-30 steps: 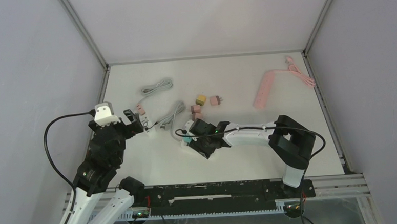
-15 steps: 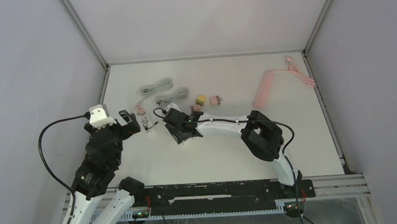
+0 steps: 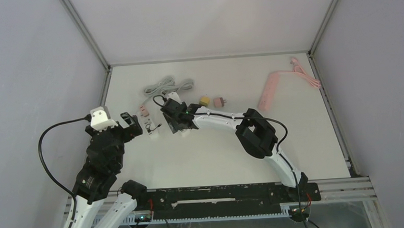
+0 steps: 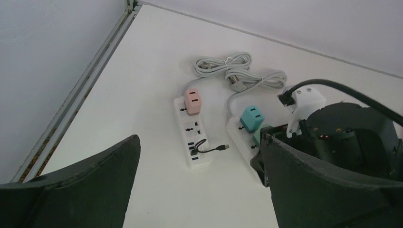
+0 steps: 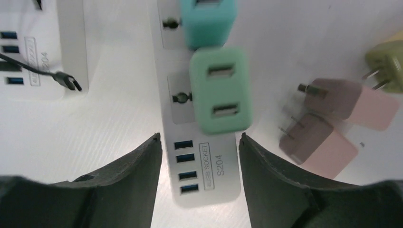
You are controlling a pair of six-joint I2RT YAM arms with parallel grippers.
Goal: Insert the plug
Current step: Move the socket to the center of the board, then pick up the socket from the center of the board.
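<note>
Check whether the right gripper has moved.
Yes. The right gripper, which has just let go of the white power strip, moved left and toward the far wall, ending left of the yellow plug.

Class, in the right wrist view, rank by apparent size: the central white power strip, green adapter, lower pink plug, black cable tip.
1. central white power strip
2. green adapter (nearer camera, so unsure)
3. lower pink plug
4. black cable tip
</note>
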